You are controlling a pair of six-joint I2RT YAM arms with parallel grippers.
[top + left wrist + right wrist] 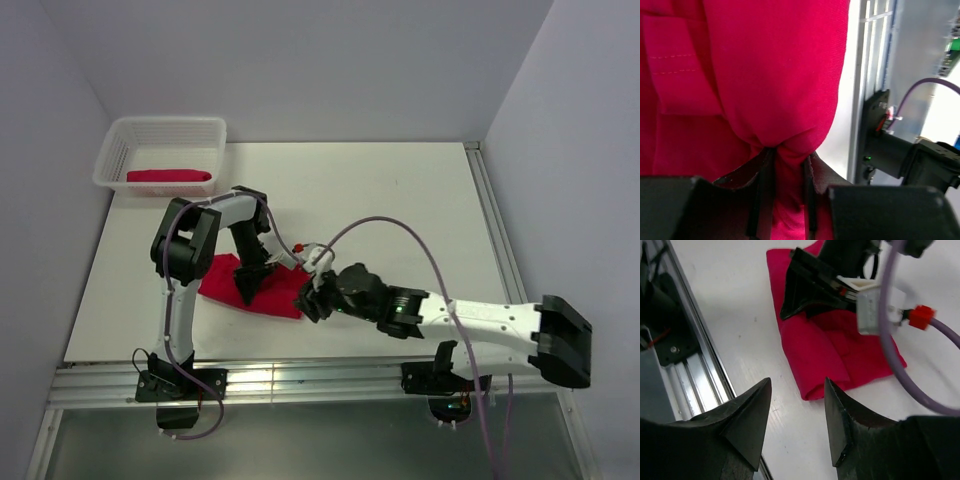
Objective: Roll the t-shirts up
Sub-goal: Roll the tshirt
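Snugly inside left claw [785,167], t-shirt [775,75] fold

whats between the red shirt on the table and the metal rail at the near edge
Nothing but a bare strip of white table lies between the t-shirt and the rail. The right wrist view shows it most clearly.

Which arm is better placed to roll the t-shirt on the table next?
Probably left: the left end effector pinches a fold of the t-shirt; the right end effector hovers open beside it, empty.
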